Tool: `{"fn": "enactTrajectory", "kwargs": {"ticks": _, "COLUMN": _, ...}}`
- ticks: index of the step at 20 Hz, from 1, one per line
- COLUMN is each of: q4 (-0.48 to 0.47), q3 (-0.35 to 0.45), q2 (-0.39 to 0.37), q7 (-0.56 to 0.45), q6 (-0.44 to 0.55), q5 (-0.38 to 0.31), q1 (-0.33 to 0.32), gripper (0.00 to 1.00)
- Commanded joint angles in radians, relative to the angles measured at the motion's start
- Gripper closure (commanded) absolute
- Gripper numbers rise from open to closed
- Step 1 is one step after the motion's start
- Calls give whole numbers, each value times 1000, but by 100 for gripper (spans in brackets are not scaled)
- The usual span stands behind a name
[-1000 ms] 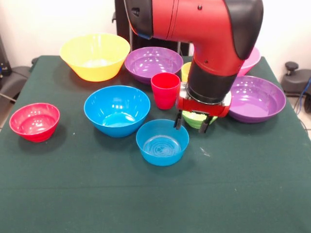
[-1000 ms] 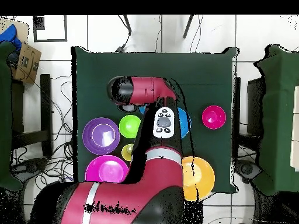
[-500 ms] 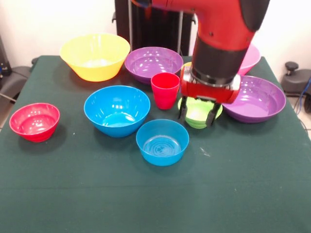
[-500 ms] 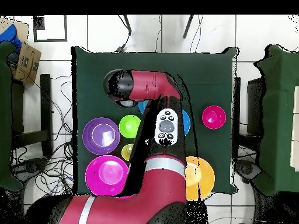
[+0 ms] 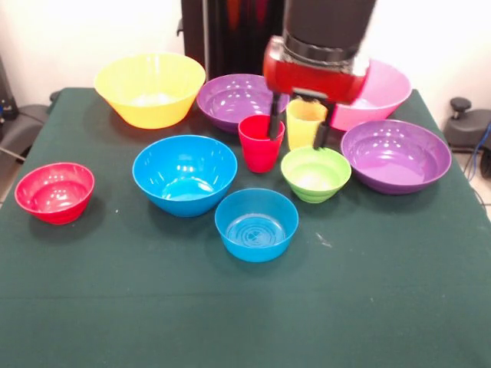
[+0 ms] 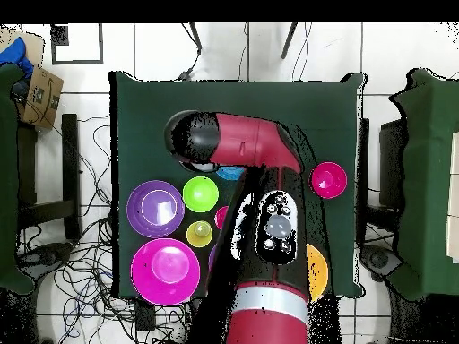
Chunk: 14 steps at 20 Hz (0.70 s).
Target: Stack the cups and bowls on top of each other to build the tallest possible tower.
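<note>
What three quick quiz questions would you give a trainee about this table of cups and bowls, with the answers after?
1. True or false: the red cup already sits inside a bowl.
2. Which colour appears on two bowls? A. purple B. pink C. lime green
3. Fill in: in the front view, the bowl nearest the camera is the small ___ one.

Key:
1. False. The red cup stands on the cloth by itself, and nothing is stacked yet.
2. A. There are two purple bowls.
3. Blue, the small blue bowl.
</note>
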Motion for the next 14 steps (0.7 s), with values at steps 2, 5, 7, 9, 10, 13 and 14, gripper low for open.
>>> {"fn": "enactTrajectory", "kwargs": {"ticks": 2, "q4": 262, "q3": 48, "q2": -18, "q7": 91, "q6": -141, "q5": -7, "q1": -64, "gripper": 0}}
{"fn": "enactTrajectory", "kwargs": {"ticks": 5, "q4": 305, "q3": 39, "q2": -31, "q7": 113, "q6": -187, "q5": -18, "q1": -60, "gripper": 0}}
{"fn": "enactTrajectory", "kwargs": {"ticks": 7, "q4": 345, "q3": 41, "q2": -52, "q7": 100, "q6": -219, "q5": -25, "q1": -67, "gripper": 0}}
{"fn": "enactTrajectory", "kwargs": {"ticks": 9, "q4": 402, "q3": 57, "q2": -79, "q7": 74, "q6": -252, "q5": -26, "q1": -88, "gripper": 0}}
{"fn": "enactTrajectory", "kwargs": {"ticks": 10, "q4": 429, "q3": 58, "q2": -88, "q7": 67, "q6": -271, "q5": -33, "q1": -95, "gripper": 0}}
{"fn": "enactTrajectory", "kwargs": {"ticks": 13, "q4": 462, "q3": 42, "q2": -74, "q7": 92, "q6": -330, "q5": -50, "q1": -91, "gripper": 0}}
{"fn": "enactTrajectory", "kwargs": {"ticks": 14, "q4": 463, "q3": 28, "q2": -58, "q7": 114, "q6": -351, "q5": -55, "q1": -80, "gripper": 0}}
